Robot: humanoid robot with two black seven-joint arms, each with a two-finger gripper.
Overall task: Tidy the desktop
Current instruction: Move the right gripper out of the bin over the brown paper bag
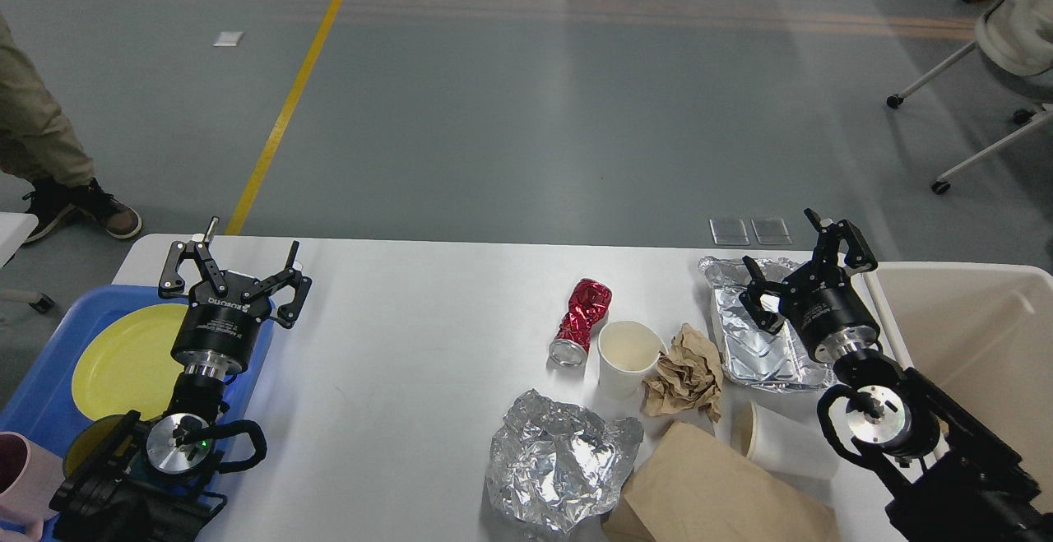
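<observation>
The white desktop (428, 312) carries litter on its right half: a crushed red can (581, 321), an upright white paper cup (623, 357), a crumpled brown paper (684, 372), a foil tray (753, 332), a crumpled foil sheet (555, 460), a brown paper bag (707, 493) and a tipped white cup (781, 442). My right gripper (802, 258) is open and empty, above the foil tray's far right part. My left gripper (233, 261) is open and empty at the desktop's far left, over the edge of the blue tray.
A blue tray (49, 377) at the left holds a yellow plate (127, 361), a dark bowl and a pink cup (20, 476). A beige bin (979, 336) stands at the right. A person's legs (49, 155) are on the floor at the far left.
</observation>
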